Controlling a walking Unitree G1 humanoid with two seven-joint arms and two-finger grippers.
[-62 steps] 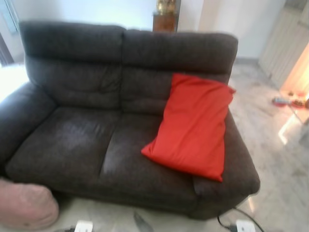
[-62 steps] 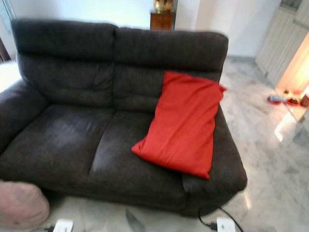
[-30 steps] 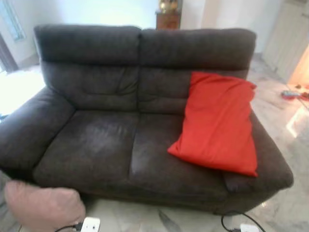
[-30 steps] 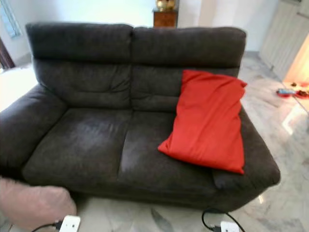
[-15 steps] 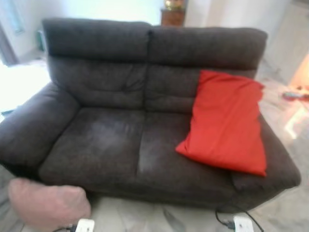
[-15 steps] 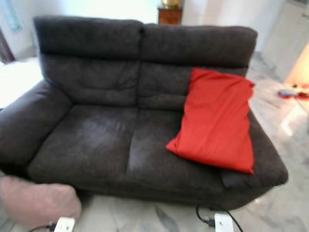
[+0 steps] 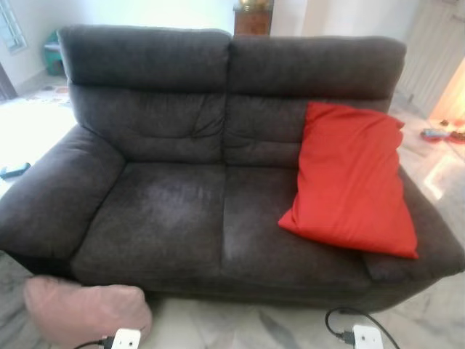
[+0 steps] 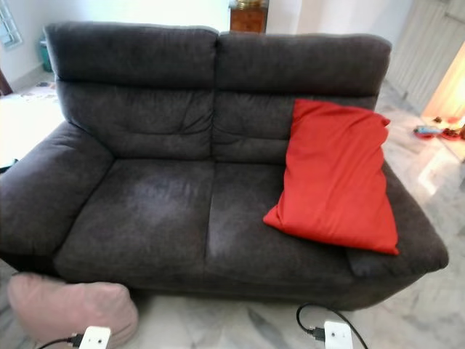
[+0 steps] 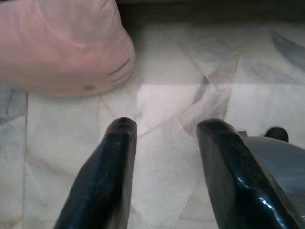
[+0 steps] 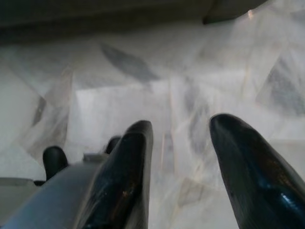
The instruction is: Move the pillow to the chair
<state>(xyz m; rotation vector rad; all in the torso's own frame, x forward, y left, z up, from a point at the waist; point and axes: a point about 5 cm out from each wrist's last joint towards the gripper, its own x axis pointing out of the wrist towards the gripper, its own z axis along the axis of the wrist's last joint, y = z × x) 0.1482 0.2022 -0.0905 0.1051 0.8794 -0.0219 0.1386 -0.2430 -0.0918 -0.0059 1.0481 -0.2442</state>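
A red pillow (image 7: 352, 182) leans against the backrest on the right seat of a dark grey two-seat sofa (image 7: 174, 211), its lower edge resting over the right armrest. My left gripper (image 9: 164, 126) hangs open above the marble floor, near a pink cushion (image 9: 62, 45). My right gripper (image 10: 181, 126) also hangs open over the marble floor, with nothing between its fingers.
The pink cushion (image 7: 83, 311) lies on the floor at the sofa's front left corner. White boxes with black cables sit on my arms in front of the sofa. A wooden cabinet (image 7: 253, 16) stands behind the sofa. Marble floor opens to the right.
The camera has shifted, so the sofa and pillow now sit further right in view. The pillow has not moved on the sofa.
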